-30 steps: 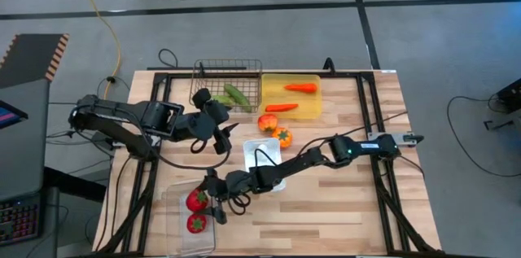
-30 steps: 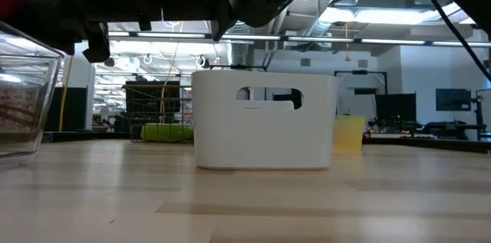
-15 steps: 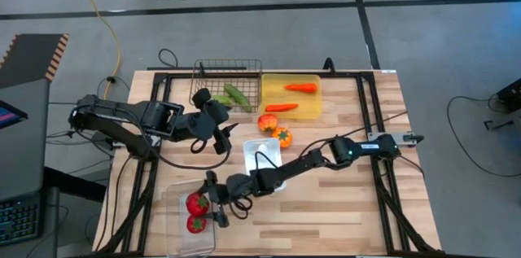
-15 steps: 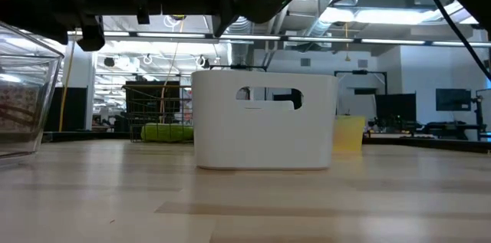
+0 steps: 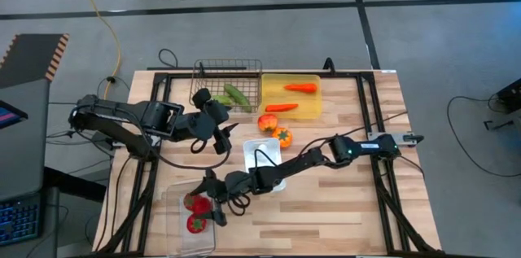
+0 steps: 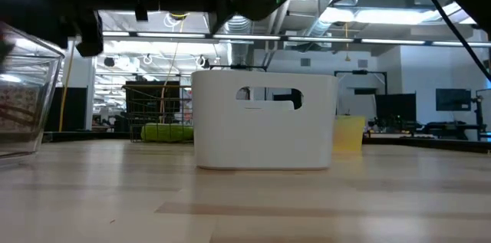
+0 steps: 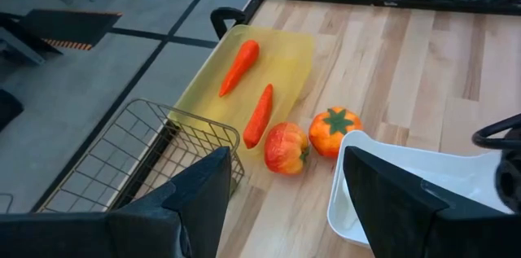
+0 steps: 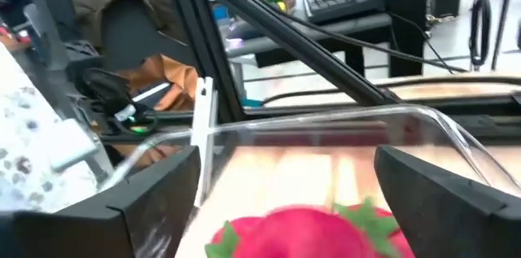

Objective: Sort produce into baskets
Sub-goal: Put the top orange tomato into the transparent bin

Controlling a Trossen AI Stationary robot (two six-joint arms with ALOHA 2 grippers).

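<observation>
white tray (image 6: 265, 120), clear tub (image 6: 27, 93), wooden table (image 6: 245, 201)

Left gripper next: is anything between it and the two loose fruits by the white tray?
Nothing visible. The left gripper stands open, and past its fingers the red fruit and orange-red pepper lie on bare wood. The white tray sits beside them, and the wire basket is off to the other side.

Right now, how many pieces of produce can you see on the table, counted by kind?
Carrots: 2, on the yellow tray.
Cucumbers: 2, in the wire basket.
Red round fruits: 4, three in the clear tub, one on the table.
Orange pepper: 1.
Total: 9.
</observation>
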